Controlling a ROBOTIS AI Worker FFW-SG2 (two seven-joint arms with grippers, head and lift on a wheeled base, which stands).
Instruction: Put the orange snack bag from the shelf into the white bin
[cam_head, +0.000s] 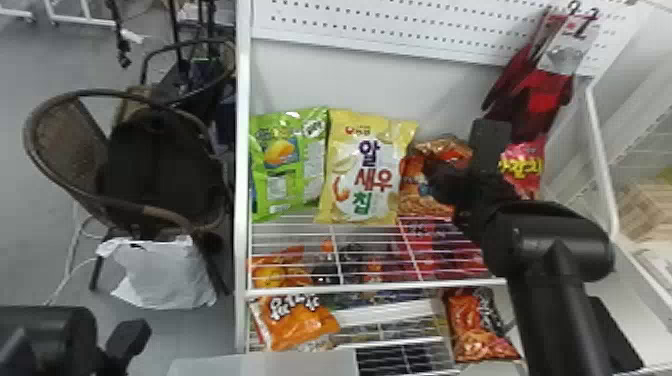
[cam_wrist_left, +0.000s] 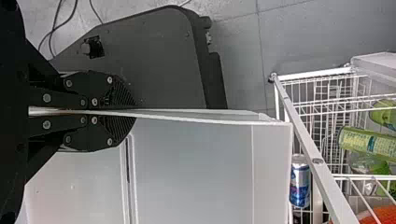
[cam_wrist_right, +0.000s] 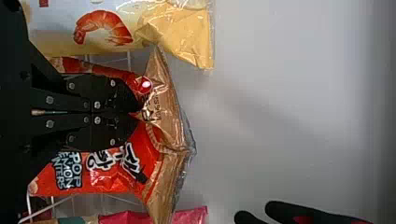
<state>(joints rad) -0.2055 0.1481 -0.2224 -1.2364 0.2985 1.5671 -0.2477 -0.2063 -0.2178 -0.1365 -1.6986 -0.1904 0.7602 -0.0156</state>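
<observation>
The glossy orange-and-brown snack bag (cam_head: 430, 202) stands at the back of the top white wire shelf (cam_head: 370, 288), towards its right edge. The right gripper (cam_head: 436, 175) has its black fingers closed on the front of it. Just beside it, on the side of the shelf's left edge, is a yellow shrimp-chip bag (cam_head: 367, 170), then a bright green bag (cam_head: 290, 162) by that edge; a pink bag (cam_head: 530, 170) is on the other side. The left gripper (cam_head: 127, 336) is clamped on the wall of the white plastic bin (cam_head: 265, 364), in front of the shelf.
</observation>
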